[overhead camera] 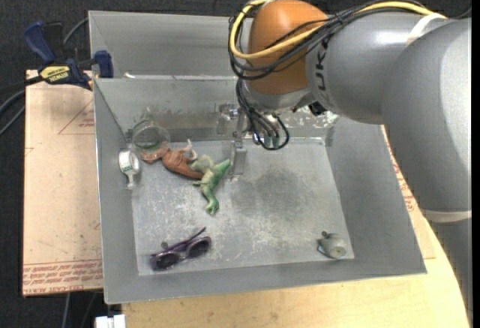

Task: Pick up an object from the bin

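My gripper [238,161] hangs over the middle of the bin, a little toward the far wall; one thin metal finger shows, pointing down. Its tip is right beside a green toy dinosaur [212,180] that lies on the bin floor just left of it. A brown toy dinosaur [180,162] lies touching the green one on its left. I see nothing between the fingers.
A clear round lid or cup [149,137] and a small white-green object [129,164] lie by the left wall. Purple sunglasses [180,250] lie near the front left. A small grey knob-like piece [332,245] sits at the front right. The arm with its orange cover reaches in from the right.
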Controlling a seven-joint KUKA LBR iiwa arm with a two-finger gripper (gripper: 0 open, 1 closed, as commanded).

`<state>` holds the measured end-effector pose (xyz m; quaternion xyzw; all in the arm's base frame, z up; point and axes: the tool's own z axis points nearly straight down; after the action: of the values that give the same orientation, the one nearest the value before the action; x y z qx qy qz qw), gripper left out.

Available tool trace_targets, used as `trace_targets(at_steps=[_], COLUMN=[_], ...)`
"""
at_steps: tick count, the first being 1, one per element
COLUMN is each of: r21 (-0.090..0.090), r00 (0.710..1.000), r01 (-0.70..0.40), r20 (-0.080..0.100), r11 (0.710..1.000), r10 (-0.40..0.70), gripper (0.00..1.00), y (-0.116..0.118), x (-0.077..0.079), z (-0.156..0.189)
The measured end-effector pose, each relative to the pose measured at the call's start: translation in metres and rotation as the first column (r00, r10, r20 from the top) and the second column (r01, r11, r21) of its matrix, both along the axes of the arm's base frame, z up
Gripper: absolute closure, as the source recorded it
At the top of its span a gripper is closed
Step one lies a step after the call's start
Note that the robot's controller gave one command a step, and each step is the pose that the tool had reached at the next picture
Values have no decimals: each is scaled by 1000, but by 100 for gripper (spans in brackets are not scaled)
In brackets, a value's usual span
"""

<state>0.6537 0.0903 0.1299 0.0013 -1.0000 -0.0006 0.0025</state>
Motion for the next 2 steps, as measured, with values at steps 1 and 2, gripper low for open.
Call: trace_targets(at_steps=[1,2], r21=[0,0], r00=[1000,1000], r01=[0,-5], r20=[2,-1], r11=[1000,1000], r10=[0,5], gripper=[0,0], y=[0,-40], x=[0,-11], z=[3,-61])
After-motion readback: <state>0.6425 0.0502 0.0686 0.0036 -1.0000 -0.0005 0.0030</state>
